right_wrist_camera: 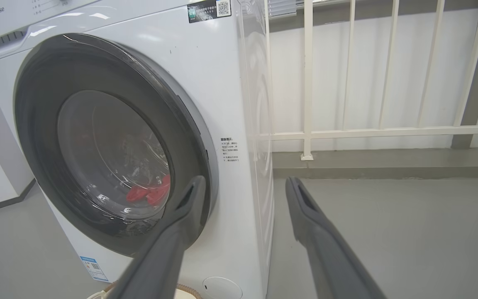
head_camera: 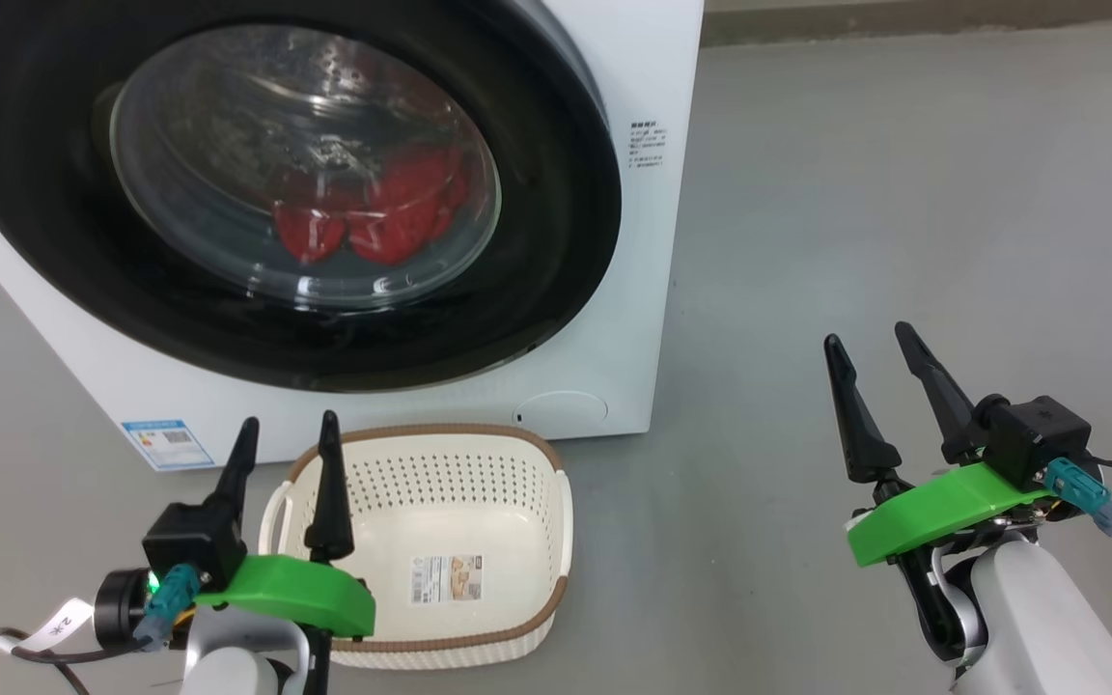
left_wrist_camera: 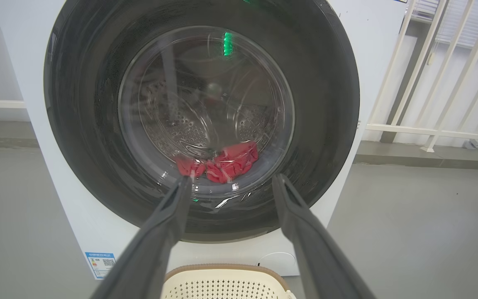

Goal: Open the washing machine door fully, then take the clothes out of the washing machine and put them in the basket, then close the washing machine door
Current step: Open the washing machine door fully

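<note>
My left gripper [head_camera: 288, 422] is nearest, low on my left, its two dark fingers spread wide with nothing between them. In the head view they cross the left end of the basket [head_camera: 440, 473]. My right gripper [head_camera: 867, 335] is over the bare grey floor [head_camera: 903, 193] on my right, well apart from the basket. Its fingers are also spread wide and hold nothing.

The cream basket stands on the floor just in front of the washing machine [head_camera: 614, 367], below the door. It holds no clothes, and a paper label [head_camera: 447, 579] lies on its bottom.

Behind it the white machine faces me, with a small blue label [head_camera: 168, 443] low on its front at my left. The washing machine door [head_camera: 556, 222] is shut, its glossy black ring flat against the front. My left wrist view looks straight at it; my right wrist view looks past its right edge.

Through the clear glass window [head_camera: 305, 164] I see the red clothes [head_camera: 382, 208] lying in the bottom of the perforated drum. Beyond the machine's right side stands a white railing [right_wrist_camera: 307, 83].
</note>
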`<state>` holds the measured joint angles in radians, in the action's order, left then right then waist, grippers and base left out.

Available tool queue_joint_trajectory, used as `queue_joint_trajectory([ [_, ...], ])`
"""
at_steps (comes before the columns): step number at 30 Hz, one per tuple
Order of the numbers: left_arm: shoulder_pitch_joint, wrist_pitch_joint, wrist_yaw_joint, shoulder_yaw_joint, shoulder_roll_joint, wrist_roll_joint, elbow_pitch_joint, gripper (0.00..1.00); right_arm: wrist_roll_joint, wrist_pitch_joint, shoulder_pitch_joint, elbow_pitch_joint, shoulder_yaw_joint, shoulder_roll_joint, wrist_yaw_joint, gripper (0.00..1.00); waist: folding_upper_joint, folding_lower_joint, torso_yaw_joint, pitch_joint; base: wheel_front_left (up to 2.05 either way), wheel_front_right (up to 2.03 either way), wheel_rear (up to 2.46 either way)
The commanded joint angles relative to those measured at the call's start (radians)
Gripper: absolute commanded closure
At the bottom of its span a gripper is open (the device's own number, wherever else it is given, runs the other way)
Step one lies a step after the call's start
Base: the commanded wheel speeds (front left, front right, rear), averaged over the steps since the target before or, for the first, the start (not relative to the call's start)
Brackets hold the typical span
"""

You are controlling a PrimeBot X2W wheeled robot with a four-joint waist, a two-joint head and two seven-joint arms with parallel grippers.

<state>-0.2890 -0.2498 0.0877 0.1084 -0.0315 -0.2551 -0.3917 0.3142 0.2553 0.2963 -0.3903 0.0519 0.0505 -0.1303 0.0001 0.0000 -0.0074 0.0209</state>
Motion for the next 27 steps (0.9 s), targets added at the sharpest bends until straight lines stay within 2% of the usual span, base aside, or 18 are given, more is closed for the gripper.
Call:
queue_joint_trajectory([
  [1,-0.034,-0.012,-0.001,-0.024,-0.019,0.003,0.035,0.00,0.000,0.006,0.049,0.031,0.019,0.000,0.000,0.00,-0.0001,0.0000,0.006,0.015,0.00,0.00,0.00],
  [6,-0.043,-0.012,-0.004,-0.004,-0.019,0.003,0.079,0.00,-0.001,0.006,0.070,0.043,0.011,0.000,0.000,0.00,-0.0001,0.0000,0.019,0.062,0.00,0.00,0.00],
  [7,-0.045,-0.012,-0.003,0.001,-0.019,0.003,0.090,0.00,-0.001,0.006,0.076,0.045,0.009,0.000,0.000,0.11,-0.0001,0.0000,0.022,0.072,0.00,0.00,0.00],
  [8,-0.047,-0.012,-0.003,0.005,-0.019,0.002,0.101,0.00,-0.002,0.006,0.083,0.046,0.007,0.000,0.000,0.42,-0.0001,0.0000,0.024,0.082,0.00,0.00,0.00],
  [10,-0.052,-0.012,-0.002,0.014,-0.019,0.002,0.121,0.00,-0.002,0.006,0.099,0.046,0.005,0.000,0.000,0.75,-0.0001,0.0000,0.030,0.106,0.00,0.00,0.00],
  [11,-0.056,-0.012,-0.002,0.018,-0.019,0.001,0.129,0.00,-0.005,0.006,0.110,0.046,0.003,0.000,0.000,1.00,-0.0001,0.0000,0.033,0.118,0.00,0.00,0.00],
  [15,-0.075,-0.012,-0.013,0.042,-0.019,0.007,0.169,0.00,0.042,0.006,0.156,0.039,-0.013,0.000,0.000,1.00,-0.0001,0.0000,0.047,0.159,0.00,0.00,0.00],
  [18,-0.083,-0.012,-0.015,0.061,-0.019,0.004,0.195,0.00,0.190,0.006,0.200,0.021,-0.008,0.000,0.000,1.00,-0.0001,0.0000,0.059,0.182,0.00,0.00,0.00],
  [19,-0.083,-0.012,-0.015,0.061,-0.019,0.004,0.195,0.00,0.190,0.006,0.200,0.021,-0.008,0.000,0.000,1.00,-0.0001,0.0000,0.059,0.182,0.00,0.00,0.00],
  [27,-0.100,-0.012,-0.012,0.112,-0.019,0.010,0.237,0.00,0.487,0.006,0.330,-0.050,0.037,0.000,0.000,1.00,-0.0001,0.0000,0.080,0.233,0.00,0.00,0.00],
])
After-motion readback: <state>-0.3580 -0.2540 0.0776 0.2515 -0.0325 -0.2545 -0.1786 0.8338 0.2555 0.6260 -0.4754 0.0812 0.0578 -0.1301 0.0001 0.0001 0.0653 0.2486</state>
